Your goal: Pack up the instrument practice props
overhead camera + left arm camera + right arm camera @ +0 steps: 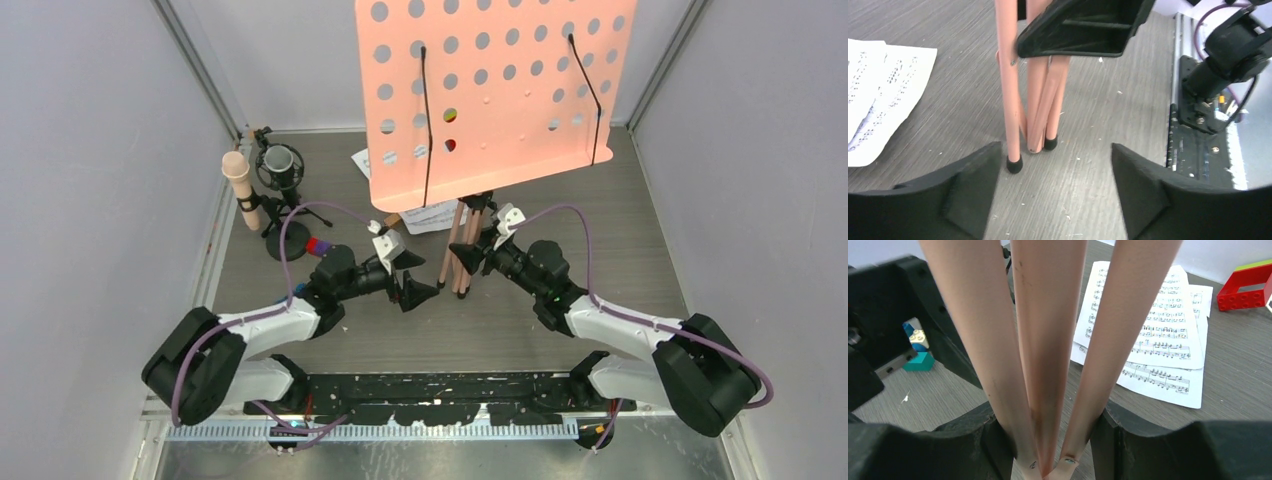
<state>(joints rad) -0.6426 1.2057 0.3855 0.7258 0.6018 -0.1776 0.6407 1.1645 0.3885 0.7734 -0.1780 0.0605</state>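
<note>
Music stand (495, 90): pink, with a perforated desk. It stands upright mid-table, and the desk is raised and tilted over the far half of the scene.
Arm bases: bolted to a black rail (440, 385) at the near edge, left and right.
Left gripper (415, 275): near-left of the stand's feet, with its jaws wide apart and nothing between them. In the wrist view the feet lie just beyond its fingertips (968, 185), apart from them.
Right gripper (470, 255): clamped on the stand's legs from the right, with both fingers pressed against the bundle in its own wrist view.
Stand legs (1048, 340): three pink tubes drawn in together, their black-capped feet resting on the table.
Toy block (318, 246): small and coloured, left of the left gripper. It is no part of the task.
Sheet-music pages (435, 215): white, lying loose and overlapping on the table just beyond the legs, partly under the desk.
Microphone (238, 175): beige-pink, upright at the far left, just beside a black round-base stand (275, 245).
Progress (judged): early. The tripod appears folded, the desk is not yet lowered, and the pages and microphone are not yet gathered. No case or box shows in any view.
Surface: grey wood-grain table (640, 250) with a few pale crumbs.
Room: plain pale panels (90, 150) enclose the left, right and far sides.
</note>
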